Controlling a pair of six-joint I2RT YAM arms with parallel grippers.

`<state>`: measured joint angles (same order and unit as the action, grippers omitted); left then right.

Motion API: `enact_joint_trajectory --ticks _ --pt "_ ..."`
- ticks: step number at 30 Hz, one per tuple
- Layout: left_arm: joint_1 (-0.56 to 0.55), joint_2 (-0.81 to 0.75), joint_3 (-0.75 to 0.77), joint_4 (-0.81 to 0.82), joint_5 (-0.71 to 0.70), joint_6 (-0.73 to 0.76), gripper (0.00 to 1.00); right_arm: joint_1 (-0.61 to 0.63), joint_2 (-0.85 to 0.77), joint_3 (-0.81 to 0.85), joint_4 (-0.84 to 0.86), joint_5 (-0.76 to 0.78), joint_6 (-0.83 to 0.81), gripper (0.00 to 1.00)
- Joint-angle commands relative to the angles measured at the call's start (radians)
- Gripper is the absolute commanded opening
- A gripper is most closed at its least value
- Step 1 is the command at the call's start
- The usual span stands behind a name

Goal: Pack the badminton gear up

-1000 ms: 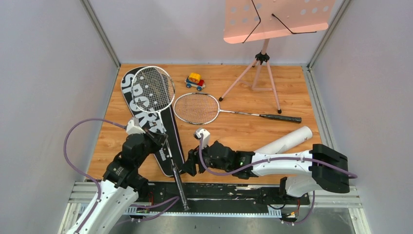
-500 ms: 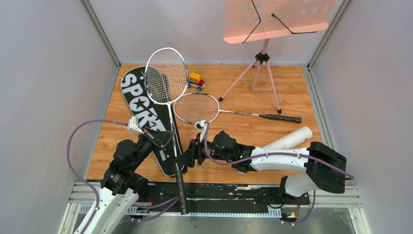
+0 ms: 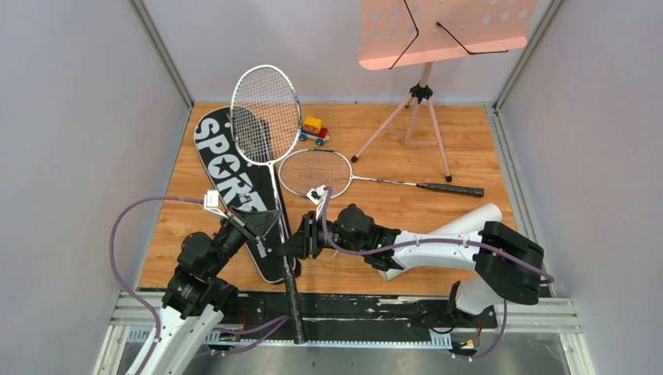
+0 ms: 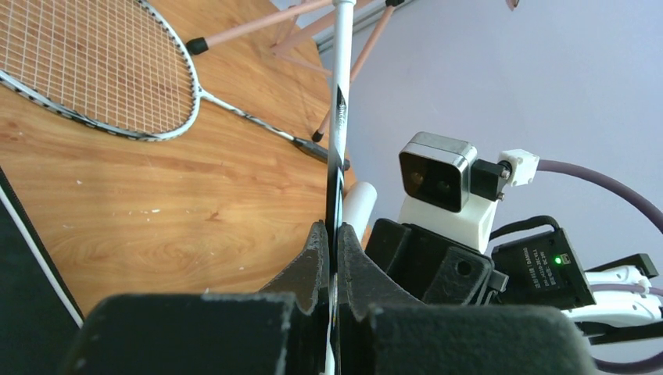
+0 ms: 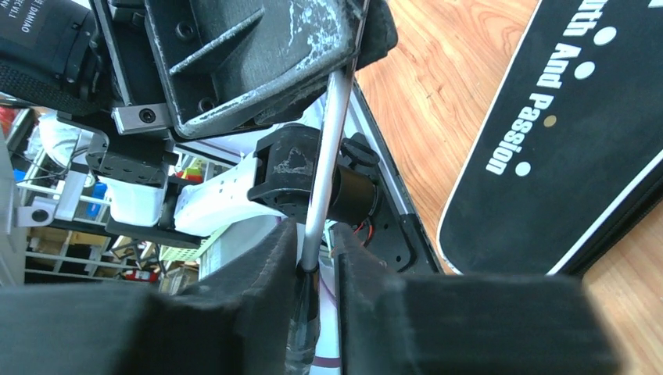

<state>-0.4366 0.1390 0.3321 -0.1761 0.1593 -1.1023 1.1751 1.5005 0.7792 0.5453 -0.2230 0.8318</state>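
Okay, nearest you, the held racket [image 3: 266,115] has its black handle out over the near rail at 6 o'clock, and its shaft runs up toward 12. Your right gripper [image 5: 317,242] straddles that shaft just above the handle. Its jaws are a little apart, with a sliver of gap showing on one side. Just beyond it, your left gripper [image 4: 332,234] is clamped tight on the same shaft, reaching in from 8 o'clock.

The long black bag [image 3: 227,168] lies flat on the table [image 3: 469,141], under and left of the shaft, stretching toward 11 o'clock. The white tube [image 3: 478,217] lies at 3 o'clock from the right gripper, partly hidden behind that arm.

Farther out, the second racket [image 3: 315,173] lies flat, with its head at 12 o'clock from the right gripper and its handle pointing to 3. The held racket's head is lifted off the table and shows against the back wall, beside the toy car [image 3: 313,129]. The pink music stand [image 3: 438,31] stands farthest, at 1 o'clock.
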Motion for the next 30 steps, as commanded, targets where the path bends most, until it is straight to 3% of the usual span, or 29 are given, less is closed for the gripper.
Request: enact_joint_trajectory --ticks 1,3,5,7,10,12,14,20,30 --pt "0.004 -0.03 0.01 0.059 0.0 -0.007 0.0 -0.014 0.004 -0.01 0.115 -0.009 0.031 0.16" --pt "0.004 -0.03 0.013 0.037 -0.006 -0.001 0.0 -0.017 -0.007 -0.038 0.153 -0.008 0.03 0.03" --pt "0.004 -0.028 0.027 -0.008 -0.016 0.018 0.01 -0.02 -0.024 -0.06 0.172 -0.002 0.028 0.0" --pt "0.004 -0.029 0.036 -0.051 -0.033 0.037 0.13 -0.027 -0.042 -0.079 0.174 0.008 0.025 0.0" --pt "0.004 -0.034 0.049 -0.114 -0.056 0.063 0.48 -0.041 -0.071 -0.11 0.173 0.019 0.022 0.0" --pt "0.004 -0.032 0.062 -0.159 -0.081 0.087 0.61 -0.057 -0.087 -0.13 0.17 0.017 0.022 0.0" --pt "0.004 -0.02 0.08 -0.213 -0.105 0.109 0.68 -0.075 -0.104 -0.14 0.139 0.017 0.018 0.0" --pt "0.004 0.102 0.128 -0.314 -0.155 0.178 0.74 -0.108 -0.173 -0.118 -0.062 0.031 -0.028 0.0" --pt "0.004 0.588 0.296 -0.355 -0.339 0.319 0.68 -0.109 -0.347 -0.131 -0.347 0.28 -0.036 0.0"
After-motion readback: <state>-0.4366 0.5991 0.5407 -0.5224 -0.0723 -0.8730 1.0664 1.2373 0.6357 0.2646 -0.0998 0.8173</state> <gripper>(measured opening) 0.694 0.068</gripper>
